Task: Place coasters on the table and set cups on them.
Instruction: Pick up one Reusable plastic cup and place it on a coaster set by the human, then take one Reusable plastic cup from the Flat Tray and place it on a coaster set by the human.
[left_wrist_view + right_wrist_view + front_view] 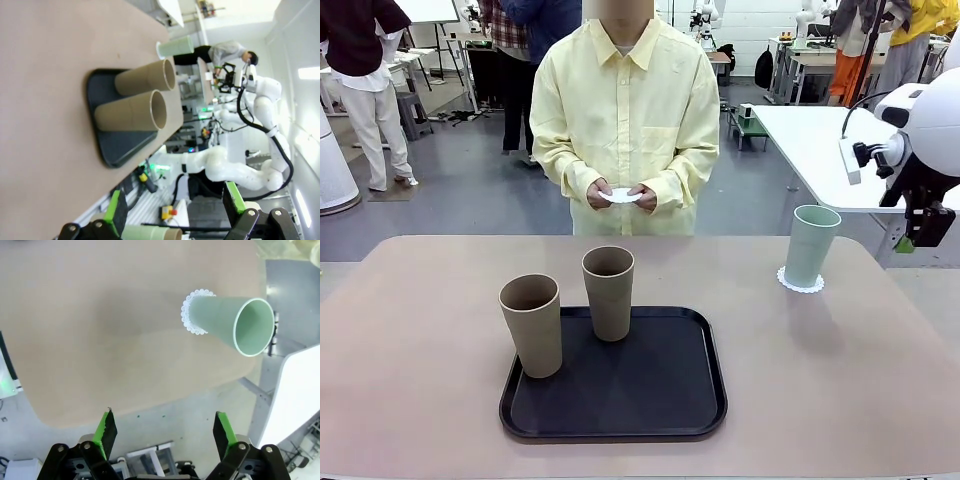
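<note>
A pale mint cup [811,245] stands on a lacy white coaster [801,281] at the far right of the beige table [420,330]. Two tan cups [531,325] [608,292] stand on the black tray [620,405]. The person across the table holds another white coaster [620,195] in both hands. My right gripper [917,240] hangs open just right of the mint cup, off the table's edge; its wrist view shows the mint cup [230,322] on its coaster [192,315] beyond the open right gripper [164,430]. My left gripper [175,212] is open and holds nothing, with the tan cups [132,112] far ahead.
A white-topped table [810,140] stands behind the right corner, close to my right arm. The tray takes up the near middle of the table. Bare tabletop lies to its left and right. Other people stand far back in the room.
</note>
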Tool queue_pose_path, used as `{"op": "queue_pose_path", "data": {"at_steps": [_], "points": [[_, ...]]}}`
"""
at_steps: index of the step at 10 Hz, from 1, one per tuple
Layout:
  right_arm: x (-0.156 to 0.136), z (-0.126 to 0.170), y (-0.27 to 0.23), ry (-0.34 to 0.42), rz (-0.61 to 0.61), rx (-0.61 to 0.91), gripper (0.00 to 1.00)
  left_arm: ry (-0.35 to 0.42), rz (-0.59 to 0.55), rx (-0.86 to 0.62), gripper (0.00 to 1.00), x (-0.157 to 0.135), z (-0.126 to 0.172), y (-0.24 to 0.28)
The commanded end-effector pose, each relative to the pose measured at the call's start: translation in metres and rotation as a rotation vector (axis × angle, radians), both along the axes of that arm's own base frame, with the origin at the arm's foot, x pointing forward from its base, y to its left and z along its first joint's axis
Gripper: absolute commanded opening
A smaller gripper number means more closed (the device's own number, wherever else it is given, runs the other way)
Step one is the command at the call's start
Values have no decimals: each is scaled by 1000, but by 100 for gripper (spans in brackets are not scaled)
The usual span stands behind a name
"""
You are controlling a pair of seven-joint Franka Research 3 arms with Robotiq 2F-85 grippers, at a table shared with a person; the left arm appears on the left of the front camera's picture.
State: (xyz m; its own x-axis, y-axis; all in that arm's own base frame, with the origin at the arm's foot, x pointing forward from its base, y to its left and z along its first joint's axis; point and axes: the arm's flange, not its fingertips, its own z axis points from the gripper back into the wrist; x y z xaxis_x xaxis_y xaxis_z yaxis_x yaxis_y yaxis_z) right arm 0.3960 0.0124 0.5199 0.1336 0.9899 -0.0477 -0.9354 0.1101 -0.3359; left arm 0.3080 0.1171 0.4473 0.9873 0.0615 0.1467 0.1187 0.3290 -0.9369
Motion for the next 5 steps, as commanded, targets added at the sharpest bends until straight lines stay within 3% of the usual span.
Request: {"op": "queue_pose_path", "data": {"at_steps": [1, 5], "points": [[-4, -6, 1, -26, -7, -11, 100, -7, 5, -13, 100, 0, 1, 1], [-4, -6, 1, -26, -7, -11, 100, -7, 5, -13, 100, 0, 1, 1]]}}
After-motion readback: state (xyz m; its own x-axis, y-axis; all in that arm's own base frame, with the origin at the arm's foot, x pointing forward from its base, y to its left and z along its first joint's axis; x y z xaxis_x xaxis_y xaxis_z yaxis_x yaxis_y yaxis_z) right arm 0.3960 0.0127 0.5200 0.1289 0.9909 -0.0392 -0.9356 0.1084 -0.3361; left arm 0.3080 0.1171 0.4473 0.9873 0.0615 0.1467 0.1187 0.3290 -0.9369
